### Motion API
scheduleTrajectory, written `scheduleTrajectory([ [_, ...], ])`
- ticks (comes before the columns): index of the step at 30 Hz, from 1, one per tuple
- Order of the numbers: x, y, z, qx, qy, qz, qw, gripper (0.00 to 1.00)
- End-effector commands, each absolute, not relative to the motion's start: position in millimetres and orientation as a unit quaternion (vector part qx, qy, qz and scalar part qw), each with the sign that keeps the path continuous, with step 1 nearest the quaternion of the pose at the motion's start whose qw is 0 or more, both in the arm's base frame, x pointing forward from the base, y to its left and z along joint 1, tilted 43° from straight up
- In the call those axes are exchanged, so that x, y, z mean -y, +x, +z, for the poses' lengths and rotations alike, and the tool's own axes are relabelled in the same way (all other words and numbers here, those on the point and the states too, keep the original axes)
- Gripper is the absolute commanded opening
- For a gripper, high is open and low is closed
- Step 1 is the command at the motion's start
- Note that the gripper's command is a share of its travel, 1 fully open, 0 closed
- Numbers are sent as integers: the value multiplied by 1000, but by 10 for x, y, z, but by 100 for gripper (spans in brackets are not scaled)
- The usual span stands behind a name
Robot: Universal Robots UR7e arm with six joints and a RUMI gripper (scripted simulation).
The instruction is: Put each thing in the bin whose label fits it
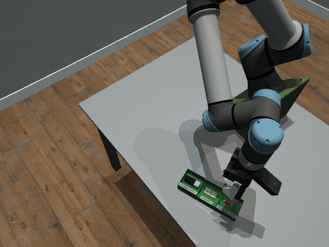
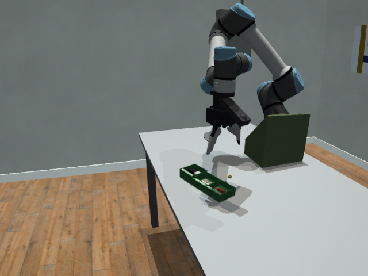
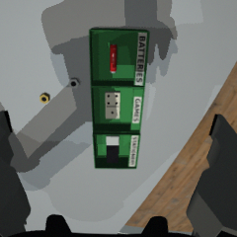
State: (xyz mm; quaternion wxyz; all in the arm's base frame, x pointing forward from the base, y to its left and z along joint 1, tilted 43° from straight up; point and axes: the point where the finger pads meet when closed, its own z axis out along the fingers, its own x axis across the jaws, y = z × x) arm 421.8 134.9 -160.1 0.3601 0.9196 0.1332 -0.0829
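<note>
While upright, bins (image 1: 200, 189) (image 2: 204, 190) (image 3: 118, 85) all filled.

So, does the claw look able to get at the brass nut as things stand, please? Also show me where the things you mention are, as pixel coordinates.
Probably yes: the claw (image 2: 223, 148) is open, and the nut (image 2: 229, 176) (image 3: 44, 98) lies on the table beside the green bins (image 2: 204, 190) (image 3: 93, 106), with nothing seen over it. It would likely need to shift sideways and come down first.
</note>
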Motion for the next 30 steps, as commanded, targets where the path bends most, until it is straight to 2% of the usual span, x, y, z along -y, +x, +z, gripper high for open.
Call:
scheduleTrajectory([
  [1, -1474, 4232, -1470, -133, 920, -83, 360, 100],
  [30, -1605, 4243, -1331, -133, 920, -83, 360, 100],
])
